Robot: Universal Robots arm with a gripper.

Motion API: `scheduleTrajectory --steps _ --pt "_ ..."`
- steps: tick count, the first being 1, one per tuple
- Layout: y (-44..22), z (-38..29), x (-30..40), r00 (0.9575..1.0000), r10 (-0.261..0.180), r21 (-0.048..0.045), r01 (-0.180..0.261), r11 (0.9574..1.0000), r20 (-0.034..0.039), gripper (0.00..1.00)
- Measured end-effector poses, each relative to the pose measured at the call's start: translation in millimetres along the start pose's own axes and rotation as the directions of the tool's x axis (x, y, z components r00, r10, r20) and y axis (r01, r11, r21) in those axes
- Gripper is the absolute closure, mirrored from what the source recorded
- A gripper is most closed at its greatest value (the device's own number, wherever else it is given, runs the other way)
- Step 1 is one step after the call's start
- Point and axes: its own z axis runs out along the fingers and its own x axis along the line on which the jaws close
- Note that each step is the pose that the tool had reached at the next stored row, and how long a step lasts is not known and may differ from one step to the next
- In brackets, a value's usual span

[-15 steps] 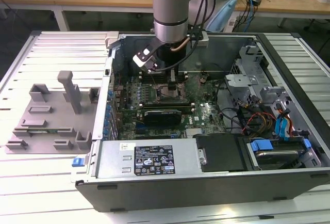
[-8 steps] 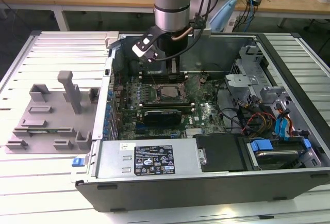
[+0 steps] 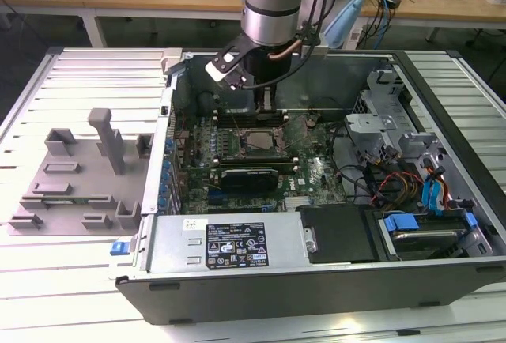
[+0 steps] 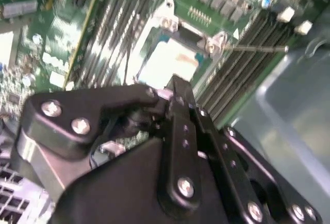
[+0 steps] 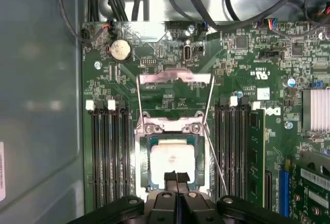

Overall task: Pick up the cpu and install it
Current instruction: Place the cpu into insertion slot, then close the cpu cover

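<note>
Cpu point(image 5: 172, 163): lies flat, silver top up, in its socket point(image 5: 146, 162) at mid motherboard point(image 5: 247, 59), apparently seated; retention frame point(image 5: 175, 77) stands swung open toward the board's cabled edge, leaving the socket uncovered; gripper point(image 5: 176, 178): fingers pinched together, empty, poised over the cpu's near edge, contact not discernible; memory slots point(image 5: 108, 152) flank the socket on both sides; thin lever point(image 5: 214, 154) slants beside it, a likely snag; grey fixture point(image 3: 79, 177) sits outside the case point(image 3: 316, 288).
</note>
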Motion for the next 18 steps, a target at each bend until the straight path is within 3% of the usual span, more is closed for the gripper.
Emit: scheduleTrajectory --steps 18 --pt "4.6 -0.1 0.2 1.0 0.0 0.0001 0.0 1.0 0.0002 0.89"
